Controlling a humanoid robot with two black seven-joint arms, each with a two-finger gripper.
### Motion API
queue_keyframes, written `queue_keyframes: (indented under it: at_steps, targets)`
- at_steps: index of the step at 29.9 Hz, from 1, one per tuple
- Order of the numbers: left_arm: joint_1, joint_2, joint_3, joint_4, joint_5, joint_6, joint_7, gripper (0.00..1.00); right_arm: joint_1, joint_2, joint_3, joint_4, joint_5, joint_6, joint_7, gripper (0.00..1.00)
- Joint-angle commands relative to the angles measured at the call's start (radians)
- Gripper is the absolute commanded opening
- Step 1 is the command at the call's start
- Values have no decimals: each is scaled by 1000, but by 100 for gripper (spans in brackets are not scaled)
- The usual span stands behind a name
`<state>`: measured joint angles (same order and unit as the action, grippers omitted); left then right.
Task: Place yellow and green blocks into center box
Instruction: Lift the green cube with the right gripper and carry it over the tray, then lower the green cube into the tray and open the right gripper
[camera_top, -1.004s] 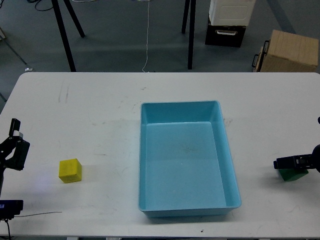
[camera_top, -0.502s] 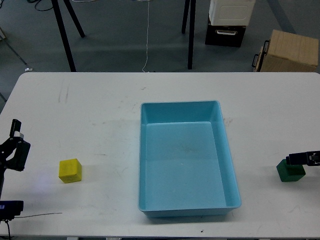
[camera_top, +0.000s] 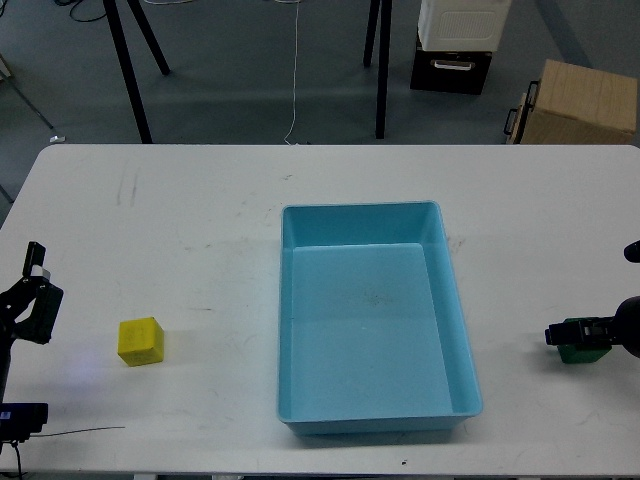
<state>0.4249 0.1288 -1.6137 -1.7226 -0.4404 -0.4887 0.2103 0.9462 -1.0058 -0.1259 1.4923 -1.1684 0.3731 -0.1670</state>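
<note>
Landmark: the blue box (camera_top: 375, 318), open and empty, sat at mid-counter on the white counter (camera_top: 200, 220).

Yellow block (camera_top: 140, 341): lay well to the left of the box, flat on the counter, nothing touching it. Left pincer (camera_top: 30, 290) was further left again, near the counter's edge, apart from the block. It was seen dark and edge-on; could not tell whether it was released or clenched.

Green block (camera_top: 578, 351): lay well to the right of the box, near the counter's right edge. Right pincer (camera_top: 572, 333) sat directly over it, covering most of the top face, with only a green sliver visible beneath and behind the black fingers. Fingers not separable in this view, so could not tell whether they were grasping the block or merely bracketing it.

Step in hand, as judged: pick-up of the green block by the right arm. Neither block was in the box yet.

Next move, as judged: confirm a firm clamp on the green block, lift clear of the counter, carry leftward over the box's right wall with enough height to clear the rim, then let go over the floor of the box. The yellow block remained for the left arm.
</note>
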Motion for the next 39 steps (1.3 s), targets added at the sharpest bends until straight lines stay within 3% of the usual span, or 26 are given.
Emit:
queue_keyframes:
  at_steps: [1, 2, 11, 15, 21, 28, 35, 39]
  targets:
    - [0, -3, 0, 0, 19, 0, 0, 100, -6, 3, 3, 5, 0, -17, -8, 19]
    - [0, -3, 0, 0, 22, 0, -2, 100, -7, 3, 3, 6, 0, -20, -8, 0]
    - [2, -20, 0, 0, 25, 0, -2, 100, 3, -80, 138, 149, 45, -112, -2, 0]
    - [0, -24, 0, -2, 26, 0, -2, 100, 28, -134, 296, 241, 312, -117, 1, 0]
    - [2, -23, 1, 0, 26, 0, -2, 100, 212, -126, 307, 241, 553, -105, 3, 0]
    - [2, -28, 0, 0, 42, 0, -3, 100, 333, 53, 128, 237, 518, -115, 3, 0]
    - [0, -49, 0, 0, 58, 0, -3, 100, 578, 382, -223, 146, 492, -175, 3, 0]
    - [0, -49, 0, 0, 60, 0, -5, 100, 595, 553, -334, 70, 406, -174, -3, 0]
